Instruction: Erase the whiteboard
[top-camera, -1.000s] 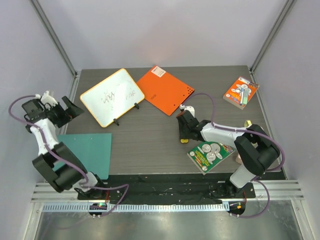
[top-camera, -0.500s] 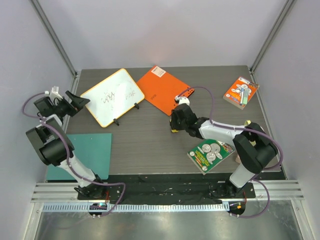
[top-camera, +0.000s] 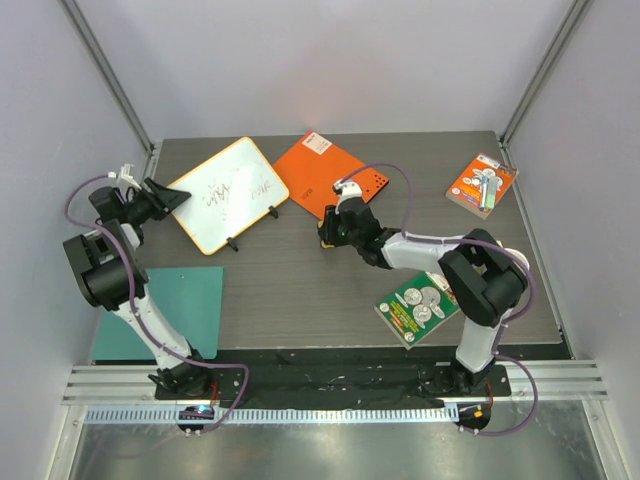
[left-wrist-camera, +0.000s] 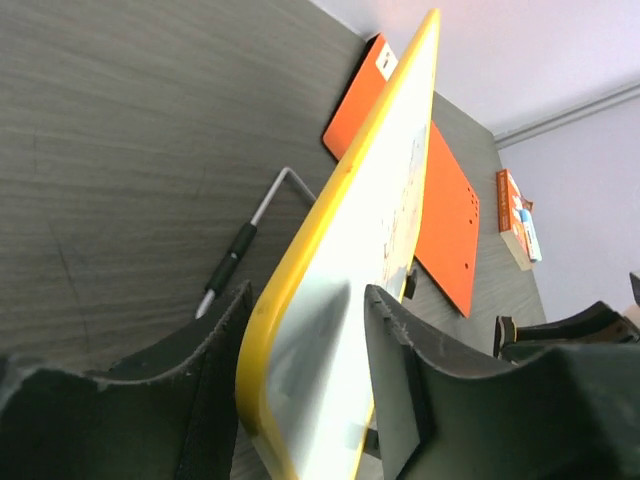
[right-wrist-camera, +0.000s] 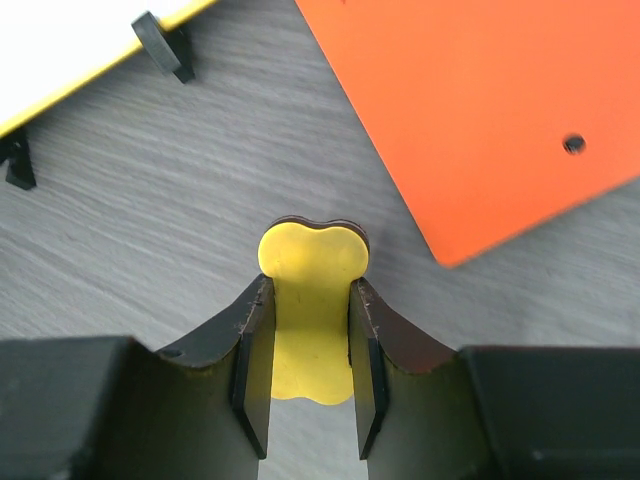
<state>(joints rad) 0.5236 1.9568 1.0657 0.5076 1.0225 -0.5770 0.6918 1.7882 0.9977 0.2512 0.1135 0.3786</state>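
Observation:
The whiteboard (top-camera: 225, 195), white with a yellow rim and black scribbles, stands tilted on small black feet at the back left. My left gripper (top-camera: 176, 198) is at its left corner. In the left wrist view the left gripper (left-wrist-camera: 310, 292) is open and straddles the whiteboard (left-wrist-camera: 390, 210): one finger lies close against the rim's back, the other stands a little off the white face. My right gripper (top-camera: 332, 232) hovers right of the board, above the table. It is shut on a yellow eraser (right-wrist-camera: 312, 260) with a dark underside. The whiteboard's edge (right-wrist-camera: 70, 40) shows at the right wrist view's top left.
An orange board (top-camera: 330, 180) lies just right of the whiteboard. A teal sheet (top-camera: 185, 300) lies at the front left, a green package (top-camera: 420, 308) at the front right and an orange package (top-camera: 482, 185) at the back right. A wire stand leg (left-wrist-camera: 240, 250) juts out behind the whiteboard.
My left gripper swung right onto the whiteboard's left corner and its jaws narrowed around it. My right gripper carried the eraser up and left, toward the whiteboard.

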